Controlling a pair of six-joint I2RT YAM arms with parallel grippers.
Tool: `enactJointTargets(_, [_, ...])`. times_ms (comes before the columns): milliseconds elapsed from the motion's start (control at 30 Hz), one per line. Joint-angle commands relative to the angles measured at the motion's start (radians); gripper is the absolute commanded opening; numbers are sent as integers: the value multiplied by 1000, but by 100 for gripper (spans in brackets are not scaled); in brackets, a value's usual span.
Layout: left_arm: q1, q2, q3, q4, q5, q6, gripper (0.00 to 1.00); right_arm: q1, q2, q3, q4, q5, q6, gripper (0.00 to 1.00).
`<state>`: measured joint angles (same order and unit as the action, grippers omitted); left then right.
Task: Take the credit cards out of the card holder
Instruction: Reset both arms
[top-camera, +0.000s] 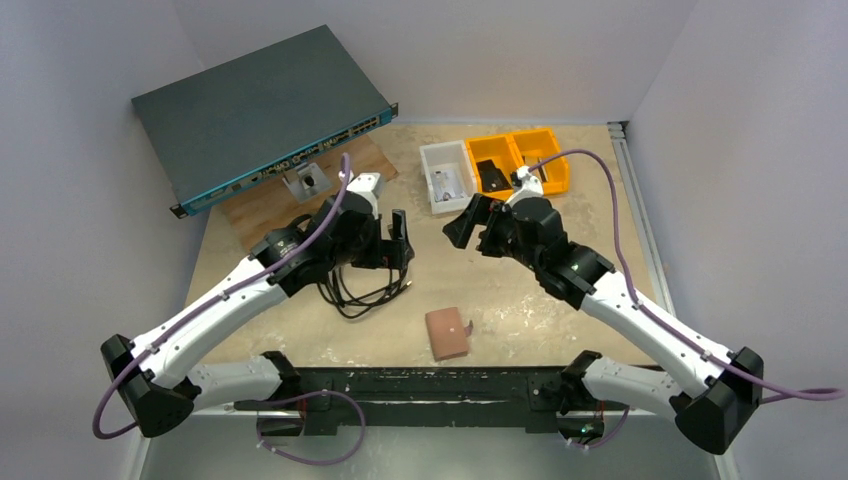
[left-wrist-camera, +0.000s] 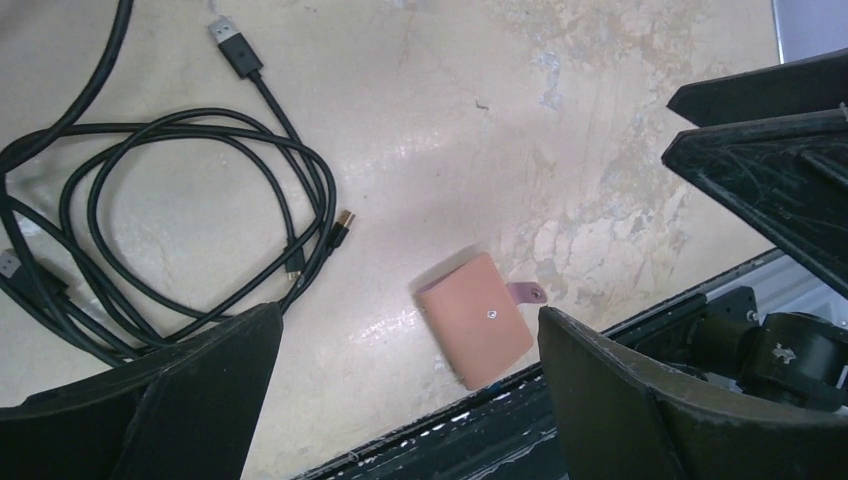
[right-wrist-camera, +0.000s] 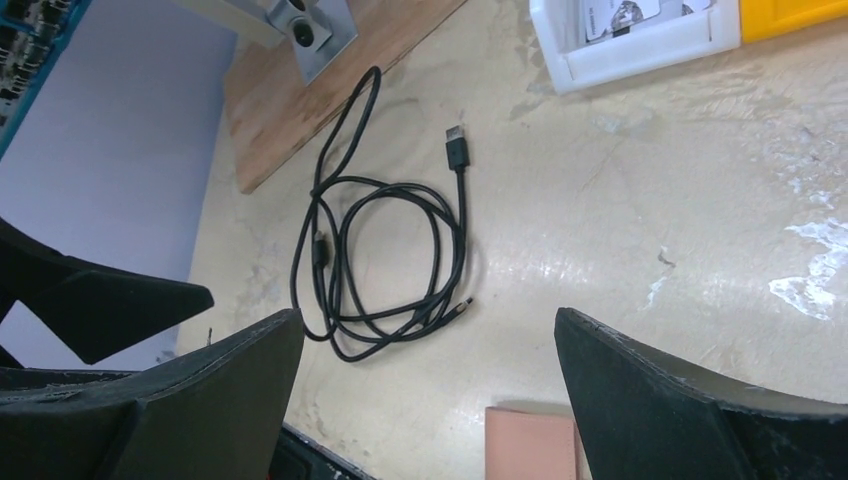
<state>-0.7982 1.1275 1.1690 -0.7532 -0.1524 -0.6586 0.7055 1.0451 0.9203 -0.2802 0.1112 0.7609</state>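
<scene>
The card holder (top-camera: 448, 333), a closed reddish-brown leather wallet with its snap tab sticking out, lies flat near the table's front edge. It also shows in the left wrist view (left-wrist-camera: 477, 318) and at the bottom of the right wrist view (right-wrist-camera: 530, 445). No credit cards are in view; the holder is closed. My left gripper (top-camera: 400, 240) is open and empty, raised above the table behind and left of the holder (left-wrist-camera: 408, 322). My right gripper (top-camera: 465, 222) is open and empty, raised behind the holder (right-wrist-camera: 428, 320).
A coiled black cable (top-camera: 365, 285) lies left of the holder. A wooden board (top-camera: 262, 205) and a grey network switch (top-camera: 260, 115) sit at the back left. A white bin (top-camera: 447, 175) and orange bins (top-camera: 520, 155) stand at the back right. A black rail (top-camera: 420, 385) runs along the front edge.
</scene>
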Motion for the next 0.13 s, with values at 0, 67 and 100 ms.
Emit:
enactJointTargets(0, [7, -15, 41, -20, -52, 44, 100, -5, -2, 41, -9, 46, -34, 99])
enactJointTargets(67, [8, -15, 41, -24, -59, 42, 100, -5, 0, 40, -7, 45, -35, 99])
enactJointTargets(100, [7, -15, 42, -23, -61, 40, 100, -5, 1, 40, -6, 45, -34, 99])
